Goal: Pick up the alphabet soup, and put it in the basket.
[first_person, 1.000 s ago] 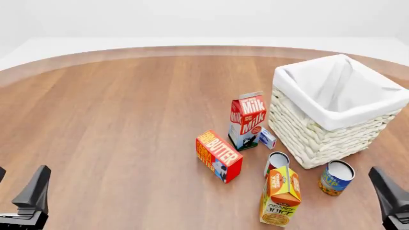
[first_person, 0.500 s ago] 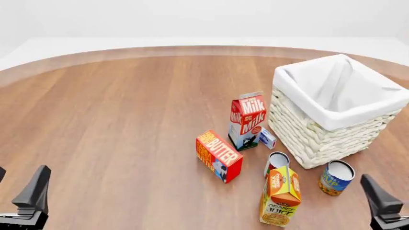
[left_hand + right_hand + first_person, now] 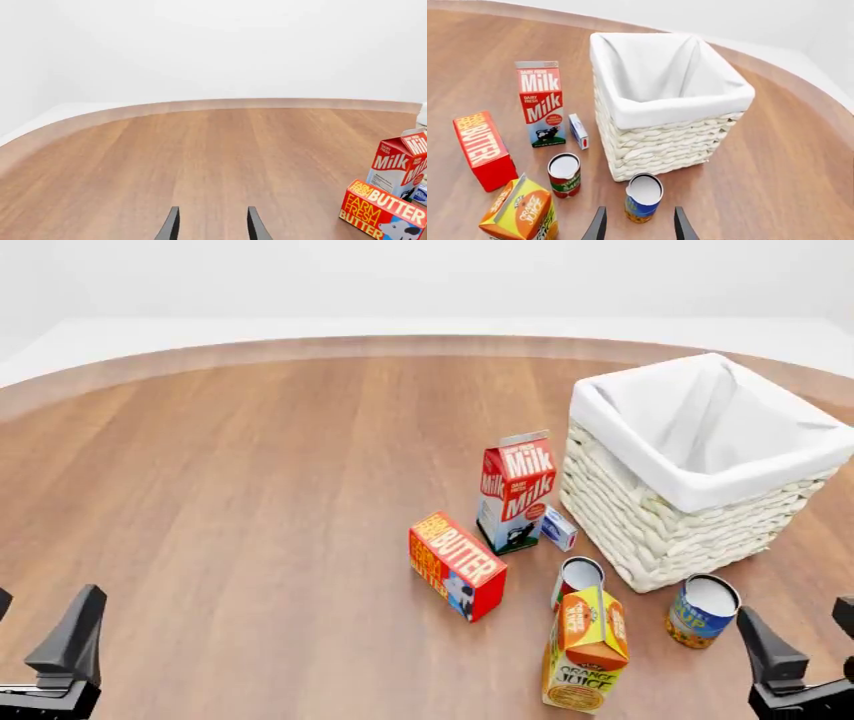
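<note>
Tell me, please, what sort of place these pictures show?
Probably a simulated tabletop test scene, not a real kitchen: a round wooden table in a blank white room, groceries like a milk carton and the alphabet soup, and a lined wicker basket.

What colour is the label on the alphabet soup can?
Blue with yellow and orange marks on the alphabet soup can; right wrist view shows it best.

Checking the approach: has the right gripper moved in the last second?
Yes. In the front view the right gripper has shifted left, nearer the alphabet soup, which stayed put.
</note>
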`<state>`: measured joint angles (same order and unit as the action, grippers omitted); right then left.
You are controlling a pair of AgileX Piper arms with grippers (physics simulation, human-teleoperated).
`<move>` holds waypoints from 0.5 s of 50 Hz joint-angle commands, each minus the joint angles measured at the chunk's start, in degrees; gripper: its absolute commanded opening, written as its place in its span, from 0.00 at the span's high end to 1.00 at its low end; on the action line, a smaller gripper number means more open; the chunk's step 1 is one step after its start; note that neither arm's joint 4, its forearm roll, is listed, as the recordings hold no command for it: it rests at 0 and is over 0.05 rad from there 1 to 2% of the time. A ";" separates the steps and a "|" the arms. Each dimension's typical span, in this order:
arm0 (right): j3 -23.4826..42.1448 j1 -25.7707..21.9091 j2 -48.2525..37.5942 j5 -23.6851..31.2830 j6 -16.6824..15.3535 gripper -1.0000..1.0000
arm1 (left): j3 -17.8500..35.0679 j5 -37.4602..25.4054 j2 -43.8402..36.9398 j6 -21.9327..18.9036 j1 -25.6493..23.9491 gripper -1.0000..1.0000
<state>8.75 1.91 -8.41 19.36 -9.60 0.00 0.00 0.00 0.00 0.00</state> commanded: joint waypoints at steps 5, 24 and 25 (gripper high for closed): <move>-3.37 1.39 -4.22 -6.62 -0.07 0.00 | 0.00 0.00 0.00 0.00 0.00 0.00; -6.20 0.93 -11.47 -15.62 2.88 0.00 | 0.00 0.00 0.00 0.00 0.00 0.00; -6.35 0.87 -11.68 -15.95 2.70 0.00 | 0.00 0.00 0.00 0.00 0.00 0.00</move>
<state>3.75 3.14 -16.63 7.73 -8.56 0.00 0.00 0.00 0.00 0.00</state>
